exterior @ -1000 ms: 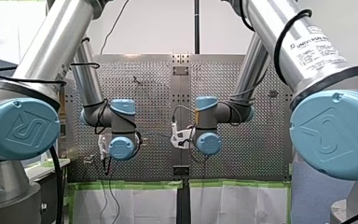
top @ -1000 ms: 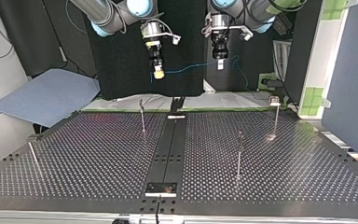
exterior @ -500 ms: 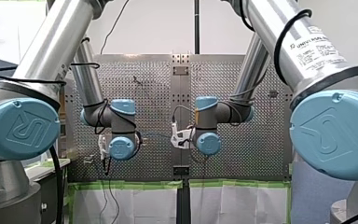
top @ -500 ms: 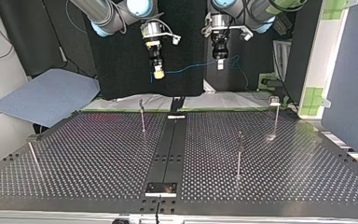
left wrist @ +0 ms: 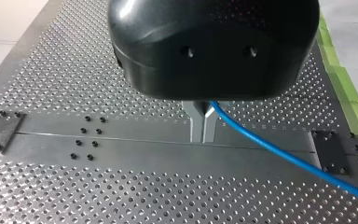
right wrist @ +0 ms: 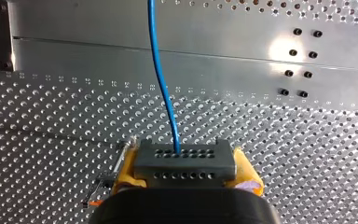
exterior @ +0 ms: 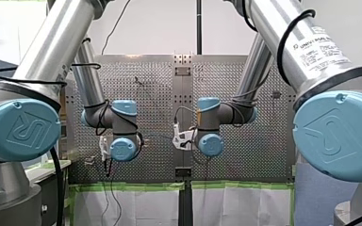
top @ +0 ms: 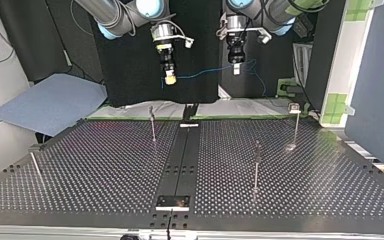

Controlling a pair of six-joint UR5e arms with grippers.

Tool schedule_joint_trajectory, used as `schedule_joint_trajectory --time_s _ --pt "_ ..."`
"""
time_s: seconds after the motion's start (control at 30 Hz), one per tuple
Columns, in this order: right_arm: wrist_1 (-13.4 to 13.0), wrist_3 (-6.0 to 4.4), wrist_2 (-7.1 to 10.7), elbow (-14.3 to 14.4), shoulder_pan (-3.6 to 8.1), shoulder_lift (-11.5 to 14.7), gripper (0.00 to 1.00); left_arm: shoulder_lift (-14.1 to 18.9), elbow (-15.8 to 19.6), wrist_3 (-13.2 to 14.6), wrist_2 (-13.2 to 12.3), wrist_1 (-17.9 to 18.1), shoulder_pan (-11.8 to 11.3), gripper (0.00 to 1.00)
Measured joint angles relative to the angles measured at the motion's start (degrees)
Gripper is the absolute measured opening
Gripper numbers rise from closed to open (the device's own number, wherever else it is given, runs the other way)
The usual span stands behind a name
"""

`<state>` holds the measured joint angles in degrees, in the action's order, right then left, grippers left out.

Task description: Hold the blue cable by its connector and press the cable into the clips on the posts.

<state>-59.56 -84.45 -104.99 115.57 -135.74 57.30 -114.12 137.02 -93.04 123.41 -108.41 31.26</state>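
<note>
A thin blue cable (top: 200,74) hangs between my two grippers, high above the perforated table (top: 105,165). My right gripper (top: 169,78), at the top view's left, is shut with its yellow pads (right wrist: 127,169) on the dark grey connector (right wrist: 185,164). From that connector the blue cable (right wrist: 161,79) runs away ahead. My left gripper (left wrist: 202,139) has its metal fingers (left wrist: 196,122) shut on the blue cable (left wrist: 279,151), which trails off to one side. In the top view my left gripper (top: 236,70) is to the right of the other. Slim posts (top: 152,125) (top: 256,165) (top: 295,125) stand on the table below.
Another thin post (top: 34,167) leans near the table's edge at the top view's left. A plain metal strip (top: 182,155) runs down the table's middle with a dark plate (top: 172,201) at its near end. A blue sheet (top: 50,102) lies beyond the table.
</note>
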Motion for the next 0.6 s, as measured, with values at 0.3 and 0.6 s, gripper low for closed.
schedule_joint_trajectory --time_s 0.3,0.6 --pt "2.4 0.14 -0.3 -0.4 0.08 -3.5 0.0 -3.6 0.1 1.2 0.5 -2.6 -0.3 0.01" --pt "2.6 0.14 -0.31 -0.4 0.08 -4.4 0.0 -6.2 0.1 1.2 0.6 -2.9 -0.3 0.01"
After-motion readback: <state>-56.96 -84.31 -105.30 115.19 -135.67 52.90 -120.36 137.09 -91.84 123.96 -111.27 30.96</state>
